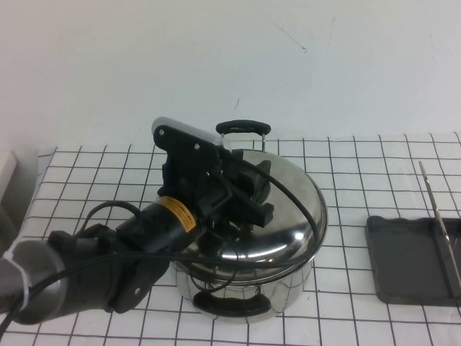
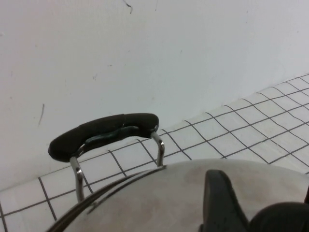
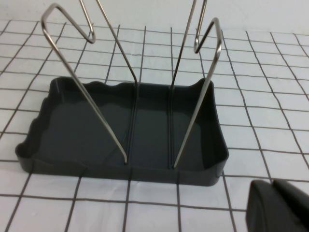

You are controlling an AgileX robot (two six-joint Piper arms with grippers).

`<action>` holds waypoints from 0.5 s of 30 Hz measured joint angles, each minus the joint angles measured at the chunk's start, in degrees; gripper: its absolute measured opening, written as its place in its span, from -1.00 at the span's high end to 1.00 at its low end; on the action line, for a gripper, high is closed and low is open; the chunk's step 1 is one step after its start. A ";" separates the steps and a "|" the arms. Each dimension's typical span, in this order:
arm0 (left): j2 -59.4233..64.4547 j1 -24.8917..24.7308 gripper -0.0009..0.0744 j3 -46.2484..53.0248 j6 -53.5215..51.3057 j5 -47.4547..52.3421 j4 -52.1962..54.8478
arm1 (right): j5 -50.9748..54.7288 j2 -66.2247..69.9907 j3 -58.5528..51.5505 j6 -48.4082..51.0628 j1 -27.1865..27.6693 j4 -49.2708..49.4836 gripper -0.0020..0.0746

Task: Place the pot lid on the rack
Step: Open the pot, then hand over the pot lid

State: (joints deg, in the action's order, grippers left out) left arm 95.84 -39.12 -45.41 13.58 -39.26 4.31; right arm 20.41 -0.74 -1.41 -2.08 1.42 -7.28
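We find the round domed mirror-shiny steel pot lid (image 1: 288,209) seated on the deep steel pot (image 1: 248,288), dome and knob axis vertical, with the left pincer (image 1: 241,205) over its centre for a knob grasp; finger state: cannot tell. The right pincer (image 3: 277,208) waits beside the dark grey wire-barred rack (image 1: 410,259), well right of the pot on the gridded bench (image 1: 360,166); its fingers are shut on nothing

Steel pot (image 1: 245,288) with black loop handles, gridded white tabletop (image 1: 360,166), white wall (image 1: 230,58)
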 joint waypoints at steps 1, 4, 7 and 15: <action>-0.27 0.00 0.14 0.00 0.00 0.29 0.00 | 0.00 0.00 0.00 0.00 0.00 0.00 0.95; -2.77 0.00 0.14 0.00 0.24 1.80 0.75 | 0.00 0.00 0.00 0.00 0.00 0.00 0.95; -7.32 0.00 0.14 -0.66 0.61 2.32 3.54 | 0.00 0.00 0.00 0.00 0.00 0.00 0.95; -16.84 0.00 0.14 -1.44 15.77 -1.37 7.20 | 0.00 0.00 0.00 0.00 0.00 0.00 0.95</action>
State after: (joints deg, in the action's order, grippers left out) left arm 78.99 -39.12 -46.85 29.35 -40.63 11.50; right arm 20.41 -0.74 -1.41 -2.08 1.42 -7.28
